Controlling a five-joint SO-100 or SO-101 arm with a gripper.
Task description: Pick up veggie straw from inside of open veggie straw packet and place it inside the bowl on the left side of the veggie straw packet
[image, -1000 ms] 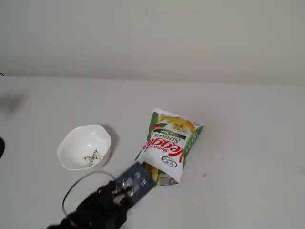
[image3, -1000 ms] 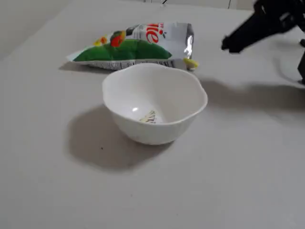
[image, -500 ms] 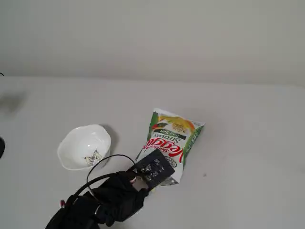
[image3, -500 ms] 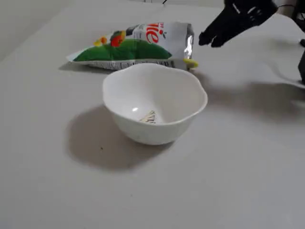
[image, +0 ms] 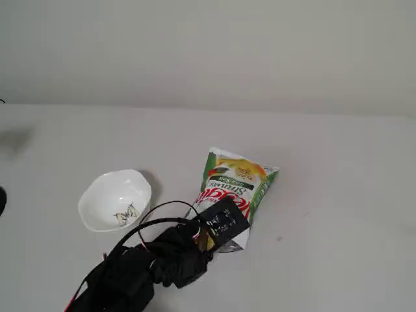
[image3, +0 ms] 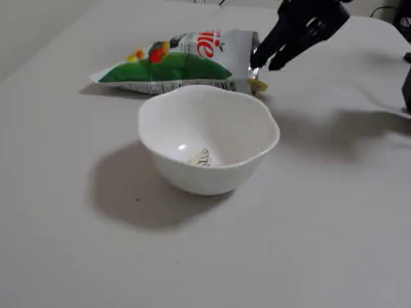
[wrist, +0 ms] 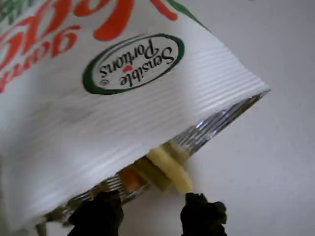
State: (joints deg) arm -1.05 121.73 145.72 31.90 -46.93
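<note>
On a pale table (image: 338,195), the gripper (wrist: 150,214) hovers with fingers parted just before the veggie straw packet (wrist: 123,88) mouth; the veggie straw (wrist: 170,169) protrudes there, seemingly untouched between the fingertips.

We see a plain matte white tabletop (image: 338,195) meeting a bare off-white wall (image: 208,45) behind it, under soft, even light.
</note>
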